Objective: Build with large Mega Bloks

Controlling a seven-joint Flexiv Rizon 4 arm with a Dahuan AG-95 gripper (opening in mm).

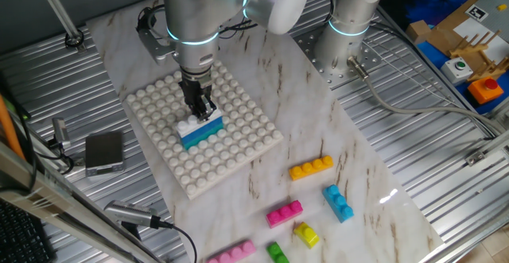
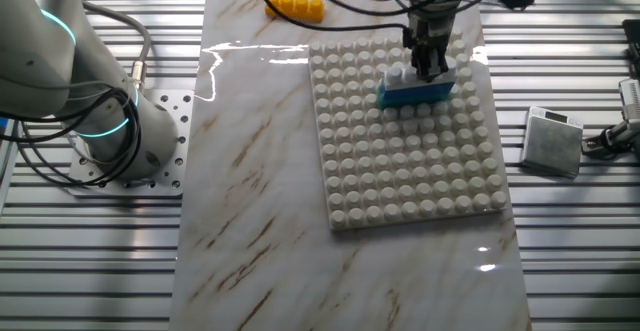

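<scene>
Where the arm (image 1: 195,17) reaches down, the white baseplate (image 1: 238,148) lies on the marble table (image 1: 358,136) | gripper (image 1: 200,108) pinching a white brick (image 1: 192,125) stacked on a blue one (image 1: 203,133) (mid-plate) | loose bricks nearby: orange (image 1: 311,168), magenta (image 1: 284,213).

loose bricks (image 1: 311,168) crowd the marble beside the baseplate (image 1: 238,156).
</scene>
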